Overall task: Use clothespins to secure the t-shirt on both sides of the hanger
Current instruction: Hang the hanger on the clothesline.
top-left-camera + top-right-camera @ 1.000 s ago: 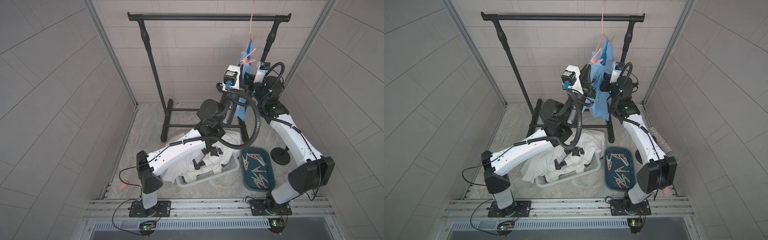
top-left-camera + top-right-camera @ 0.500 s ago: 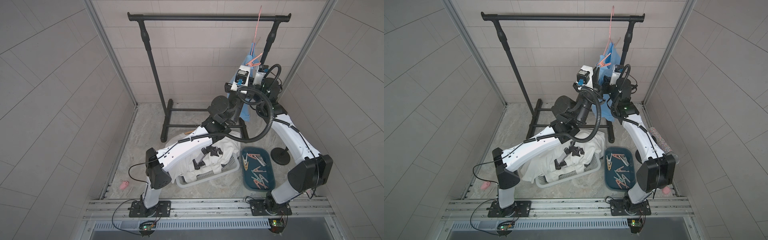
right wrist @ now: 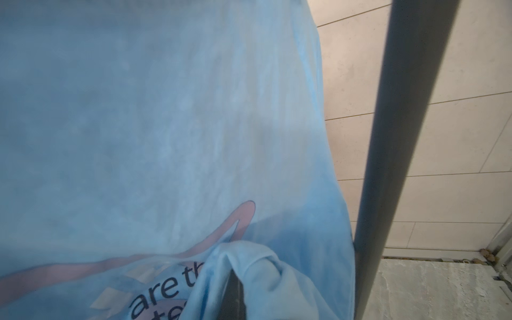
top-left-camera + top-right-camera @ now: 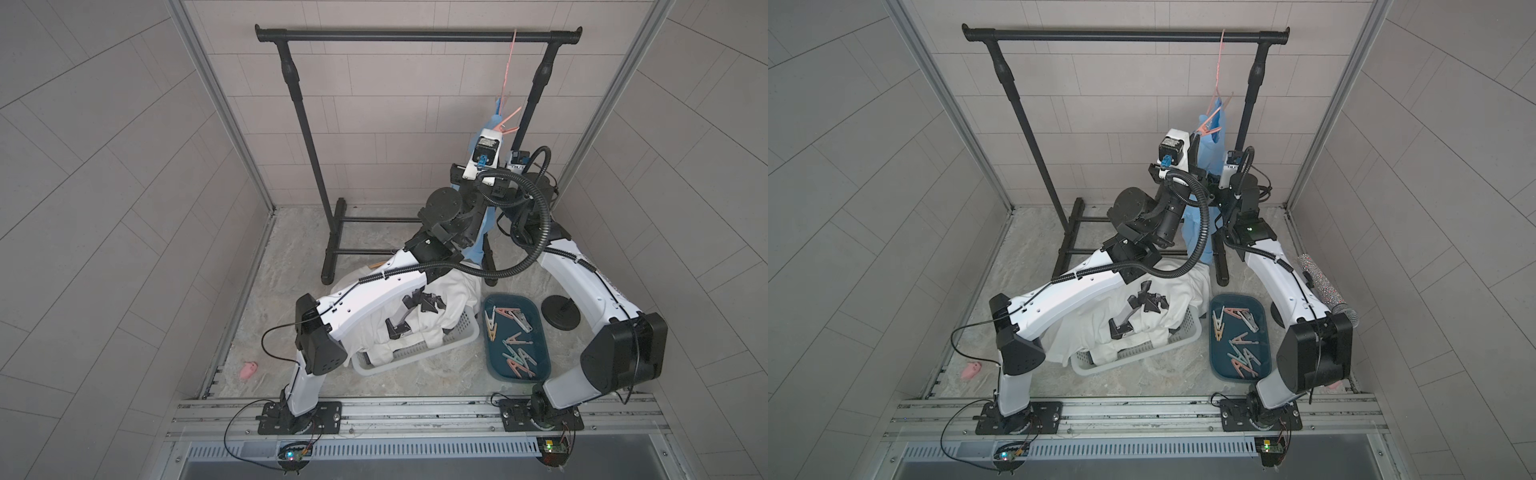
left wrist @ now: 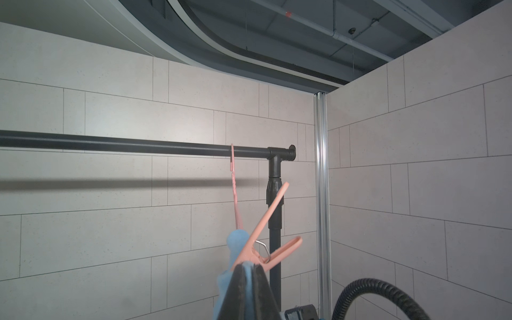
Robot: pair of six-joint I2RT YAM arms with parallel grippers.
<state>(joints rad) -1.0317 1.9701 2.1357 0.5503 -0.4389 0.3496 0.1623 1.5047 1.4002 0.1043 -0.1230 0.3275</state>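
Observation:
A light blue t-shirt (image 4: pixel 1212 139) hangs on a thin pink hanger (image 4: pixel 508 70), whose hook sits on the black rail (image 4: pixel 415 35) near its right end. One peach clothespin (image 5: pixel 266 230) is clipped on the t-shirt's (image 5: pixel 235 241) shoulder. Just under that clothespin (image 4: pixel 1207 128) my left gripper (image 5: pixel 250 267) is shut on the blue cloth. My right gripper (image 3: pixel 235 277) is shut on a bunched fold of the t-shirt (image 3: pixel 166 124) lower down. Its fingers are mostly wrapped in cloth. Several more clothespins (image 4: pixel 515 357) lie in a dark teal tray (image 4: pixel 536 332) on the floor.
The rack's right post (image 3: pixel 401 138) stands close beside the t-shirt. A grey basket (image 4: pixel 415 353) of white laundry (image 4: pixel 453 299) sits under my left arm. A round black base (image 4: pixel 561 311) lies right of the tray, a small pink thing (image 4: pixel 248 369) by the left wall.
The hanger's hook stood above the rail before and has come down onto it. My left gripper moved a little to the right with the t-shirt.

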